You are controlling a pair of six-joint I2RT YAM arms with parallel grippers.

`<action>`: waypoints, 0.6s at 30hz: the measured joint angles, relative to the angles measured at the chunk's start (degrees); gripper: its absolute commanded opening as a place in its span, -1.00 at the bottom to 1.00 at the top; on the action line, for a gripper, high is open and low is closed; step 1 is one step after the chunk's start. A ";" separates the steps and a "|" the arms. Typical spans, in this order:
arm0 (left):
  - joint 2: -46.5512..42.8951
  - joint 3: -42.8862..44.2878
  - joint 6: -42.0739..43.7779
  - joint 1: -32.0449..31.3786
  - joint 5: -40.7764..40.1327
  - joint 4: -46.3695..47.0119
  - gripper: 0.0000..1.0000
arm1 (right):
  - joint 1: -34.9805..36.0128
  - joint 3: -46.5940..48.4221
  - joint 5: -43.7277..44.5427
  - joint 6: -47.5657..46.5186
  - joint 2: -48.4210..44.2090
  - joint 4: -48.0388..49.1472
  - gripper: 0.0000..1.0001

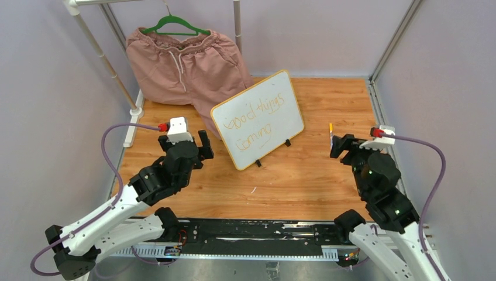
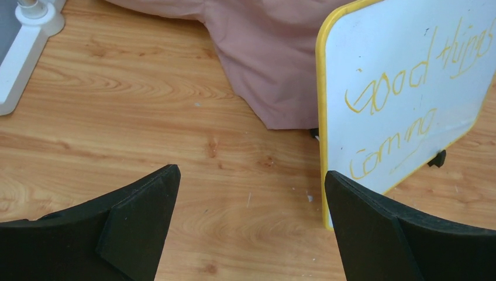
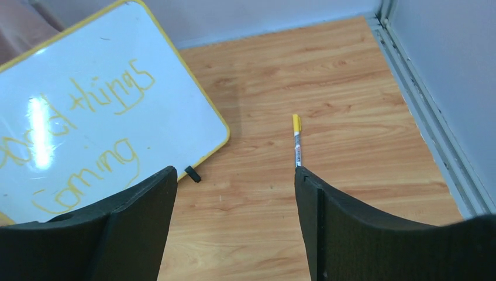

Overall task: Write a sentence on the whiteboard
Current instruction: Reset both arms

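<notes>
Whiteboard (image 1: pixel 257 119): stood on clip feet at centre of tabletop (image 1: pixel 316 175), long axis laid 8-to-2 o'clock, written face turned toward 5 o'clock.
Sentence (image 1: pixel 255 123): "good things coming", orange, two lines.
Marker (image 3: pixel 297 143): laid at 3 o'clock of the board, yellow cap toward 12.
Left pincer (image 2: pixel 248 181), right pincer (image 3: pixel 234 175): both held spread.

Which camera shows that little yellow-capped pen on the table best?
The right wrist view: the pen lies in plain sight, yellow cap farthest away, its near end by the right hand. The top view shows most of it, but tiny, beside that hand. The left wrist view misses it.
</notes>
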 measured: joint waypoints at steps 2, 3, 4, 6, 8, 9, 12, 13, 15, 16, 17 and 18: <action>0.11 0.02 0.13 0.00 0.33 -0.37 1.00 | 0.00 0.04 -2.16 -1.31 -3.30 -0.04 0.60; 0.11 0.13 0.37 0.00 0.72 -0.46 1.00 | 0.00 0.13 -3.65 -2.19 -4.61 -0.09 0.65; 0.13 0.48 0.70 0.00 1.22 -0.68 1.00 | 0.00 0.37 -5.62 -3.21 -5.88 -0.15 0.68; 0.35 2.12 1.49 0.00 2.08 -1.29 1.00 | 0.00 1.73 -8.83 -5.14 -7.08 -0.31 0.71; 0.68 4.90 2.38 0.00 2.49 -1.97 1.00 | 0.00 5.75 -11.89 -6.86 -6.10 -0.94 0.71; 0.87 6.88 2.93 0.00 2.38 -2.16 1.00 | 0.00 8.20 -12.68 -7.19 -4.74 -1.31 0.71; 1.40 11.91 4.37 0.00 1.03 -1.97 1.00 | 0.00 18.64 -13.75 -6.82 2.91 -2.38 0.70; 1.90 13.77 5.20 0.00 0.46 -1.92 1.00 | 0.00 21.46 -13.79 -6.40 5.35 -2.40 0.69; 3.04 17.86 6.56 0.00 -0.57 -2.08 1.00 | 0.02 26.93 -13.73 -4.96 10.51 -2.47 0.69; 3.72 19.98 7.17 0.00 -0.96 -2.47 1.00 | 0.02 28.39 -13.51 -4.50 12.20 -2.58 0.69; 4.79 22.95 7.91 0.00 -1.38 -2.67 1.00 | 0.02 29.51 -13.11 -4.11 13.64 -2.78 0.69; 5.40 24.85 8.37 0.00 -1.46 -2.62 1.00 | 0.02 30.67 -12.61 -3.96 15.08 -3.17 0.69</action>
